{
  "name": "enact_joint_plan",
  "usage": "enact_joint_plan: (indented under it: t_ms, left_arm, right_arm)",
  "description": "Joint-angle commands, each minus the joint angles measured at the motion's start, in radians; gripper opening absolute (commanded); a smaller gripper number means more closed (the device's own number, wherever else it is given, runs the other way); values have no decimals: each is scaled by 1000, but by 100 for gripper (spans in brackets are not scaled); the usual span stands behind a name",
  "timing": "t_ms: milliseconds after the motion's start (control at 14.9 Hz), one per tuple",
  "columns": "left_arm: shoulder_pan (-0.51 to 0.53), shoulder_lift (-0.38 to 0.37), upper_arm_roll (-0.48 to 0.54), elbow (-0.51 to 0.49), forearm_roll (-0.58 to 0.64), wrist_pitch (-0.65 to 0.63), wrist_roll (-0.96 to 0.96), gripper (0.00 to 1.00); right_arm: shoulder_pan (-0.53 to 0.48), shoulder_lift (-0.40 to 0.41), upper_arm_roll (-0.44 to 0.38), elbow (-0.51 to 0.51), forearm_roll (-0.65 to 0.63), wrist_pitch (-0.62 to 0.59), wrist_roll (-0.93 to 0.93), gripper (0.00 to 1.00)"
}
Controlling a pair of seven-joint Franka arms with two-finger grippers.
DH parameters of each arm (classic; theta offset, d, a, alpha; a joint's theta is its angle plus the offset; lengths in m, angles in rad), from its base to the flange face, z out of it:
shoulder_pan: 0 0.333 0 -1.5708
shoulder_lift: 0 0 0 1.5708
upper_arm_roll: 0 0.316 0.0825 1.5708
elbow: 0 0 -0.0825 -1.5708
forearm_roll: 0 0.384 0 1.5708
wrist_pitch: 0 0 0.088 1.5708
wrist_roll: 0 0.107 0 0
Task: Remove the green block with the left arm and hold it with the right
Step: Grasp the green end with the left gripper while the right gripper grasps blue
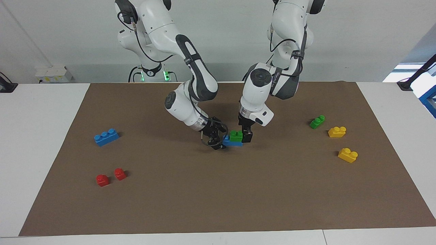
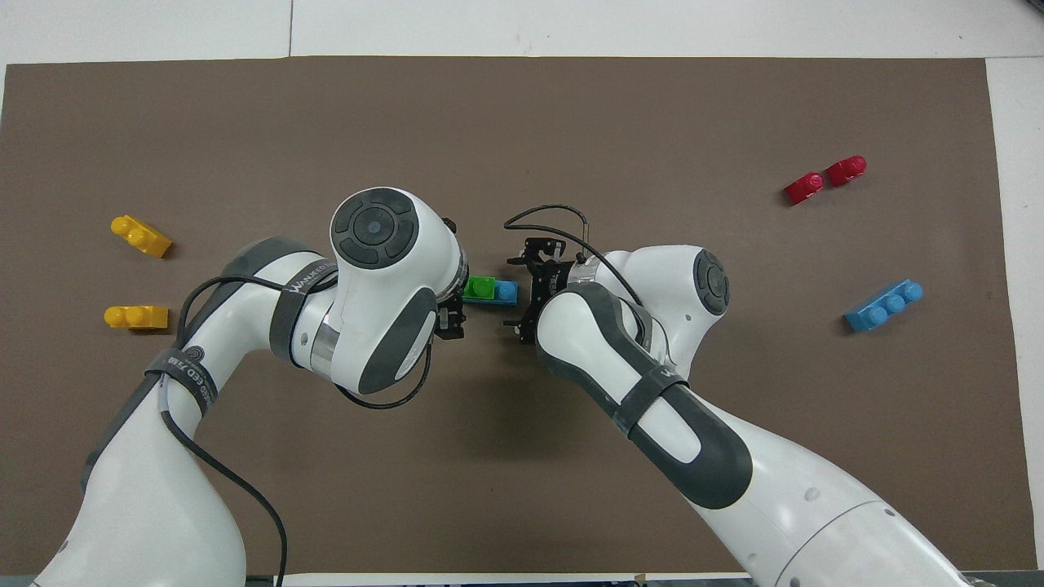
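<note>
- Blue three-stud brick point(image 1: 106, 136): lies alone on the brown mat point(image 1: 218, 190), toward the right arm's end of the counter point(image 1: 41, 136), well apart from the stack.
- Two red blocks point(image 1: 111, 177): just beside each other, nearer the counter's edge away from the robots than that blue brick.
- Right claw point(image 1: 218, 143): down at the mat at mid-counter, at the bare end of the blue base brick point(image 1: 231, 142); fingers spread, one on each side of that end; whether they touch it cannot be told.
- Green block point(image 1: 236, 135): seated on top of the blue base brick, at the end toward the left arm, at the middle of the counter.
- Left claw point(image 1: 246, 136): lowered against the green block; one finger point(image 1: 247, 136) shows beside it; the claw is spread.
- Darker green block point(image 1: 317, 121): toward the left arm's end of the counter.
- Two yellow bricks point(image 1: 337, 131) and point(image 1: 347, 155): near the darker green block, closer to that end.
</note>
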Motion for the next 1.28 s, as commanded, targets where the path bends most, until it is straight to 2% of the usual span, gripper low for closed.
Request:
enact_joint_plan:
  t_ms: [0, 470, 672, 941, 1075, 1142, 1209]
  left_arm:
    - [-31, 7, 15, 6, 19, 20, -51, 100]
    - [-48, 9, 17, -9, 19, 25, -68, 100]
    - [-46, 10, 17, -23, 30, 41, -71, 100]
    - [-46, 10, 17, -40, 38, 58, -73, 100]
    - [-46, 12, 17, -40, 38, 60, -74, 100]
    - [-46, 12, 17, -40, 38, 58, -77, 100]
    - [-46, 12, 17, -40, 38, 58, -79, 100]
  right_arm:
    - [4, 21, 1, 20, 48, 20, -57, 99]
    - [8, 38, 1, 18, 50, 64, -63, 98]
    - [16, 40, 1, 20, 56, 71, -63, 91]
    - [31, 41, 1, 25, 71, 86, -63, 87]
    - [36, 43, 1, 26, 71, 89, -63, 80]
    - [36, 43, 1, 26, 71, 89, -63, 72]
    - [36, 43, 1, 26, 71, 89, -63, 57]
